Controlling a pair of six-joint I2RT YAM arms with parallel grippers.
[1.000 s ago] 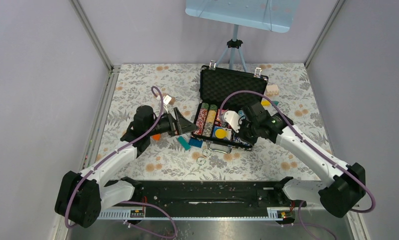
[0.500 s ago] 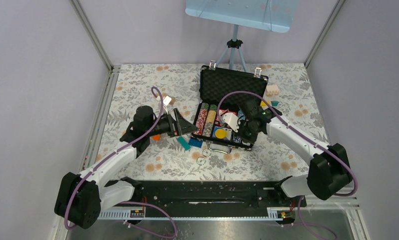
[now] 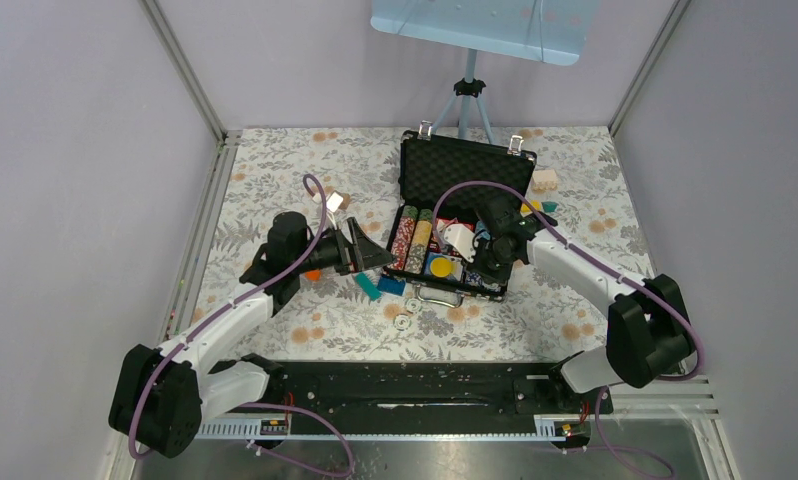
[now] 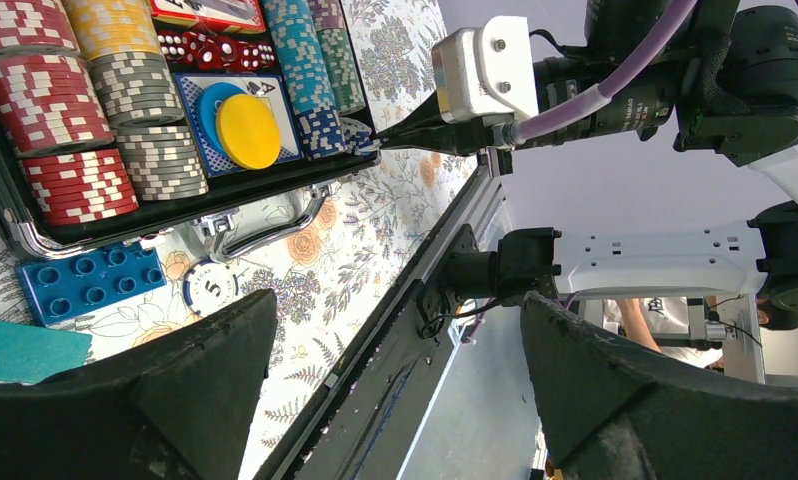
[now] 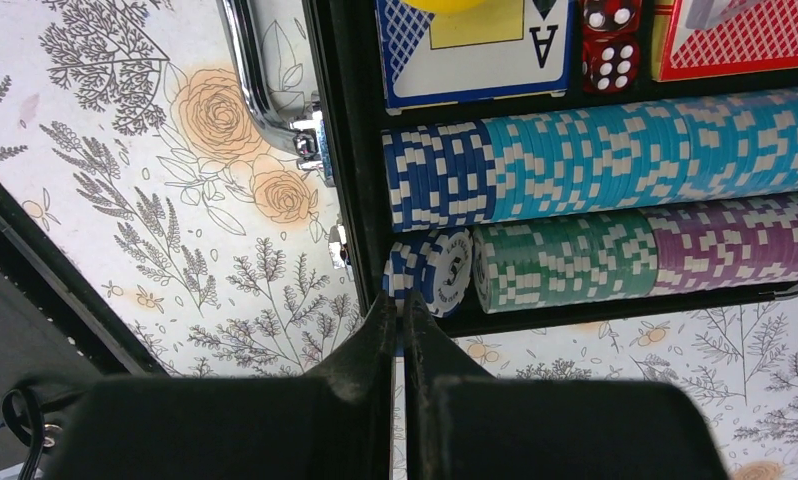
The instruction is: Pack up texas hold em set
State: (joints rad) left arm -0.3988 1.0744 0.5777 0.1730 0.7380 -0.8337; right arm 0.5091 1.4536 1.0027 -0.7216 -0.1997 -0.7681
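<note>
The black briefcase (image 3: 463, 165) lies open at mid table, foam lid up, with rows of chips (image 3: 413, 238) inside. A yellow dealer disc (image 3: 441, 266) lies on a blue one, and it shows in the left wrist view (image 4: 247, 130) beside red dice (image 4: 215, 48). My right gripper (image 3: 487, 272) is at the tray's near right corner. In its wrist view the right gripper (image 5: 397, 300) is shut on a blue chip (image 5: 435, 270) at the end of the green and purple row (image 5: 625, 255). My left gripper (image 3: 370, 255) is open and empty just left of the case; the left wrist view (image 4: 397, 300) shows its jaws wide apart.
A blue brick (image 4: 90, 283) and a teal piece (image 3: 367, 286) lie by the case's near left corner. Loose chips (image 3: 403, 322) lie in front of the handle (image 4: 265, 225); one shows a 5 (image 4: 211, 287). An orange piece (image 3: 313, 273) sits under the left wrist. Bricks (image 3: 545, 180) lie right of the lid.
My right arm has swung its elbow in and its gripper has shifted a little left along the case's near right corner. The left arm has not moved.
</note>
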